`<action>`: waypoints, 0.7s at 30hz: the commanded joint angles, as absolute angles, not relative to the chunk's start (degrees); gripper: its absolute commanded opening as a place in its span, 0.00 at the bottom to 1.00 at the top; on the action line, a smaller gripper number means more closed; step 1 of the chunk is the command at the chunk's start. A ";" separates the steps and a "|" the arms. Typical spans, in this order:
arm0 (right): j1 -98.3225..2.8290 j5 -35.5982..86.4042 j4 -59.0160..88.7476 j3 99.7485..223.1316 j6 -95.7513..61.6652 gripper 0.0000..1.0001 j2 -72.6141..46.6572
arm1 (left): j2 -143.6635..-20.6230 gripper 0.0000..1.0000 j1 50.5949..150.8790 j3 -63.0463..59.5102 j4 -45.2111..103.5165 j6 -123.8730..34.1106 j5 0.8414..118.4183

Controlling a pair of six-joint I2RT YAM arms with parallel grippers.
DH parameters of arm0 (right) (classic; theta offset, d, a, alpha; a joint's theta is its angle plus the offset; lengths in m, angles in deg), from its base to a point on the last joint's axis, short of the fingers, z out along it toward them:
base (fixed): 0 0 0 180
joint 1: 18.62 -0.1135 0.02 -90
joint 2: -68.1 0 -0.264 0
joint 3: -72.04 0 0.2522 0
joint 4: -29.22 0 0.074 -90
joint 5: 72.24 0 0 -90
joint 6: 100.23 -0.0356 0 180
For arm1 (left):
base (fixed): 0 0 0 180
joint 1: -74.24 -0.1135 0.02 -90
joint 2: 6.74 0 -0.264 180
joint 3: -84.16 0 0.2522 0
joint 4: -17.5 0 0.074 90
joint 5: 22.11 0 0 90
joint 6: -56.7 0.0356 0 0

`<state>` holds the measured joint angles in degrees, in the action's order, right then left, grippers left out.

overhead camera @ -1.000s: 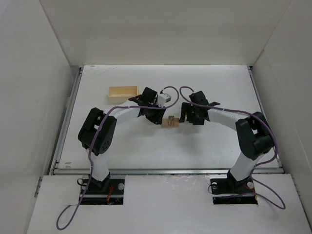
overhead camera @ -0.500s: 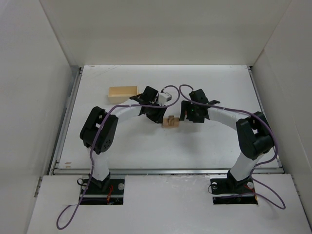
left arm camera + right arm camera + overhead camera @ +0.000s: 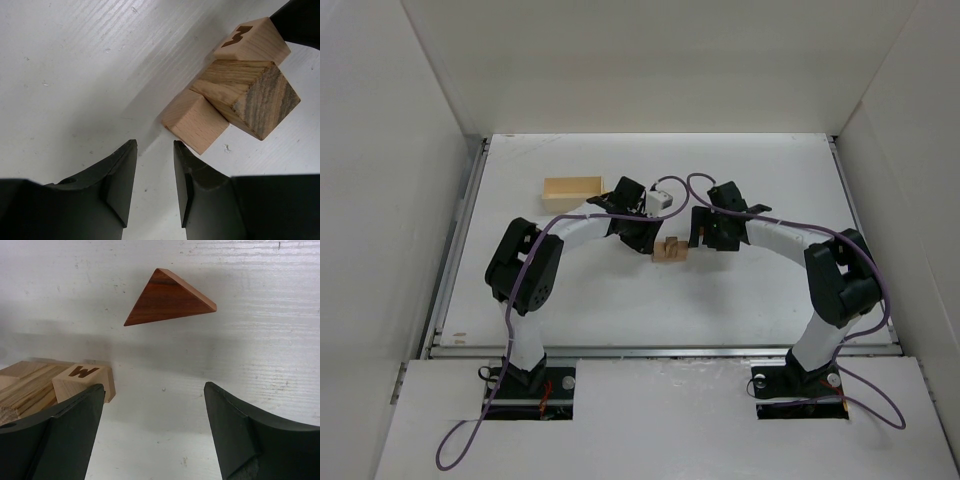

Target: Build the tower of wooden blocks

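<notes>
Three small wood blocks sit bunched together on the white table [image 3: 760, 290]: a pale cube [image 3: 196, 120], a darker striped block [image 3: 247, 95] resting against it, and a pale lettered cube [image 3: 252, 42]. In the top view the cluster [image 3: 670, 250] lies between the two grippers. A reddish-brown triangular piece [image 3: 167, 297] lies alone on the table, apart from the lettered cube [image 3: 82, 380]. My left gripper [image 3: 154, 145] is empty, its jaws a narrow gap apart, its right fingertip beside the pale cube. My right gripper [image 3: 152, 387] is wide open and empty, short of the triangle.
A larger pale yellow wooden box [image 3: 572, 192] lies at the back left, behind the left arm. White walls enclose the table on three sides. Purple cables loop over both arms near the blocks.
A second ago the blocks already sat bunched together, as they do now. Both grippers have shifted a little near the cluster. Little has moved in the last half second.
</notes>
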<state>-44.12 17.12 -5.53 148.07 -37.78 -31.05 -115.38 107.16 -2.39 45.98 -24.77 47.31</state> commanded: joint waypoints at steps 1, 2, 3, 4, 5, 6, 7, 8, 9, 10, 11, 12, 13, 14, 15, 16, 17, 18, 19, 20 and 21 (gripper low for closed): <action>-44.55 17.49 -5.19 150.49 -36.86 0.86 -31.74 | -113.08 0.33 107.28 -3.08 46.90 -24.16 46.36; -44.55 17.50 -5.19 150.49 -36.34 0.86 -31.74 | -112.48 0.33 107.28 -2.55 46.90 -24.16 46.36; -44.55 17.50 -5.19 150.49 -36.33 0.86 -31.74 | -112.47 0.33 107.28 -2.55 46.90 -24.16 46.36; -44.55 17.50 -5.19 150.49 -36.33 0.86 -31.74 | -112.47 0.33 107.28 -2.55 46.90 -24.16 46.36; -44.55 17.50 -5.19 150.49 -36.33 0.86 -31.74 | -112.47 0.33 107.28 -2.55 46.90 -24.16 46.36; -44.55 17.50 -5.19 151.02 -36.33 0.86 -31.74 | -112.47 0.33 107.28 -2.55 46.90 -24.16 46.36; -44.55 17.50 -5.19 151.02 -36.33 0.86 -31.74 | -112.47 0.33 107.28 -2.55 46.90 -24.16 46.36; -44.55 17.50 -5.19 151.02 -36.33 0.86 -31.74 | -112.47 0.33 107.28 -2.55 46.90 -24.16 46.36; -44.55 18.02 -5.19 151.02 -36.33 0.86 -31.74 | -112.47 0.33 107.28 -2.55 46.90 -24.16 46.36; -44.55 18.03 -5.19 151.02 -35.81 0.86 -31.74 | -112.47 0.33 107.28 -2.55 46.90 -23.64 46.36; -44.55 18.03 -5.19 151.02 -35.80 0.86 -31.74 | -112.47 0.33 107.28 -2.55 46.90 -23.63 46.36; -44.55 18.03 -5.19 151.02 -35.80 0.86 -31.74 | -112.47 0.33 107.28 -2.55 46.90 -23.63 46.36; -44.55 18.03 -5.19 151.02 -35.80 0.86 -31.74 | -112.47 0.33 107.28 -2.55 46.90 -23.63 46.36; -44.55 18.03 -5.19 151.02 -35.80 0.86 -31.74 | -111.95 0.33 107.28 -2.55 46.90 -23.63 46.36; -44.55 17.33 -5.80 151.02 -35.80 0.86 -31.74 | -111.94 0.33 107.28 -2.55 46.90 -23.63 46.88; -44.55 16.80 -6.33 151.02 -35.80 0.86 -31.13 | -111.94 0.33 107.28 -2.55 46.90 -23.63 46.89; -44.55 16.19 -6.34 151.02 -35.80 0.86 -30.60 | -111.33 0.33 107.28 -2.03 46.90 -23.63 47.58; -44.55 14.96 -7.12 151.02 -35.80 0.86 -30.60 | -110.80 0.33 107.28 -2.02 46.90 -23.63 47.59; -44.55 14.43 -7.82 151.54 -35.80 0.86 -29.90 | -110.80 0.33 107.28 -2.02 46.90 -23.11 47.59; -44.55 13.90 -7.83 151.55 -35.80 0.86 -28.76 | -110.10 0.33 107.28 -2.02 46.90 -23.11 47.59; -44.55 12.85 -8.70 151.55 -35.80 0.86 -28.23 | -109.23 0.33 107.28 -1.41 47.42 -23.11 47.59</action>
<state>-44.14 15.92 -7.04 148.90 -36.56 -31.03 -114.81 107.16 -2.31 46.44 -24.05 47.60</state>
